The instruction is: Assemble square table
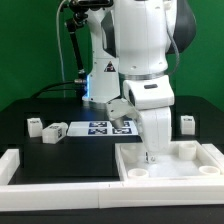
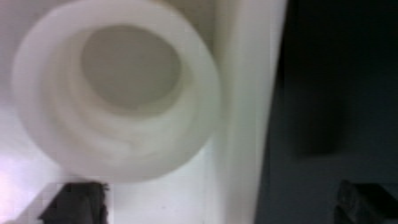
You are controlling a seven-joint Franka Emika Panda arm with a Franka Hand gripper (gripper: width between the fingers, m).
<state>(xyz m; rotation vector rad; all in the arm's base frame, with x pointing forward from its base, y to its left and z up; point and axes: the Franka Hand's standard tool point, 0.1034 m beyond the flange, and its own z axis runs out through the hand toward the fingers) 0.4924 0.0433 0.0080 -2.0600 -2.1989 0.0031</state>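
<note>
The square table's top (image 1: 185, 165) is a white slab with a raised rim, lying at the front on the exterior view's right, with round sockets in its corners. My gripper (image 1: 150, 155) reaches straight down at the slab's back edge, left of its middle. In the wrist view the slab (image 2: 231, 120) fills the left two-thirds of the picture, with one round socket (image 2: 111, 80) close by. The gripper (image 2: 219, 205) is open; its dark fingertips (image 2: 75, 205) stand on either side of the slab's edge, holding nothing. Two short white leg posts (image 1: 35, 126) (image 1: 55, 131) lie at the left and one (image 1: 187, 122) at the right.
The marker board (image 1: 105, 127) lies flat on the black table behind the slab. A low white border wall (image 1: 35, 165) runs along the front and left. The robot's base (image 1: 100, 80) stands at the back.
</note>
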